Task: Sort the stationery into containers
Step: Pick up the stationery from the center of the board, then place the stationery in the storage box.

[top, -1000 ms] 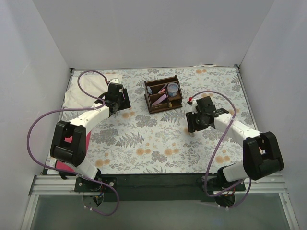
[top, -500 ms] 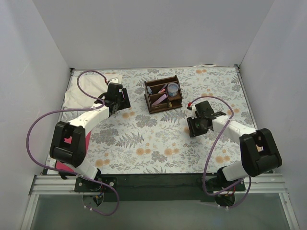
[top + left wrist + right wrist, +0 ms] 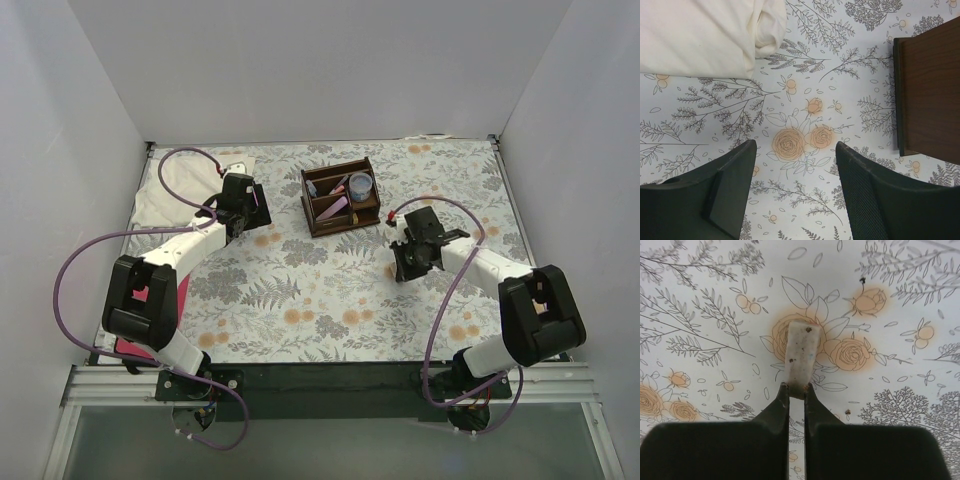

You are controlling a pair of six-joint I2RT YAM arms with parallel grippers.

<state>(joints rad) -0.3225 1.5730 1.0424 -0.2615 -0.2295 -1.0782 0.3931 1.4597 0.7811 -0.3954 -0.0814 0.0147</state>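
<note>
Two arms logged over the floral-print table cover [image 3: 300, 290].

At the right gripper [image 3: 796, 388], the claw was drawn narrow and pinched the near end of a small pale speckled block [image 3: 801, 352]. The rest of the block stuck out past the fingertips, above an orange rose in the print. Could not tell whether the block touched the cover. In the top view this gripper sat right of, and nearer than, the dark brown wooden desk organiser [image 3: 345, 222], apart from it.

At the left gripper [image 3: 794, 150], the claw was spread wide with nothing between the fingers and only printed cover below. A white folded cloth [image 3: 700, 35] lay ahead to its left. The organiser's wooden side showed at the right edge of the wrist view.

The organiser held a small bluish round cup [image 3: 360, 186] in its far right compartment. A pale pink bar [image 3: 335, 207] lay slanted in a nearer one. Thin pens [image 3: 337, 185] were in the middle, too small to count.
</note>
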